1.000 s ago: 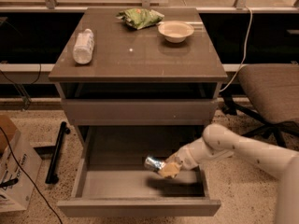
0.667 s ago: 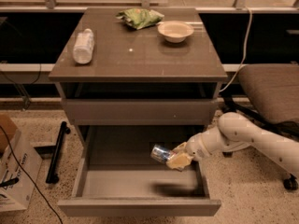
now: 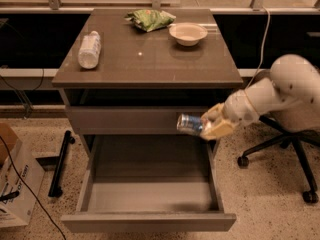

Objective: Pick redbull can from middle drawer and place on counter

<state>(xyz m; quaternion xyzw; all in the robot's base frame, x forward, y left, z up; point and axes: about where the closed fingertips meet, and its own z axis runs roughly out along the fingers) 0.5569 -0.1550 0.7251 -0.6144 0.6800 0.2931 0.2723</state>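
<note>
Item: redbull can (image 3: 189, 124), held sideways right of centre, clamped in the closed pincer (image 3: 209, 127) above the open middle drawer (image 3: 150, 199). The surface (image 3: 150, 59), upper centre, is not yet reached. Risk: the can could be knocked loose against the surface's front edge if lifted too close.

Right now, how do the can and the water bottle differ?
The can is held in the gripper, in the air above the open drawer; the bottle lies on the counter. The can is shiny silver-blue metal; the bottle is clear plastic. The can looks shorter than the bottle. Both are roughly horizontal.
</note>
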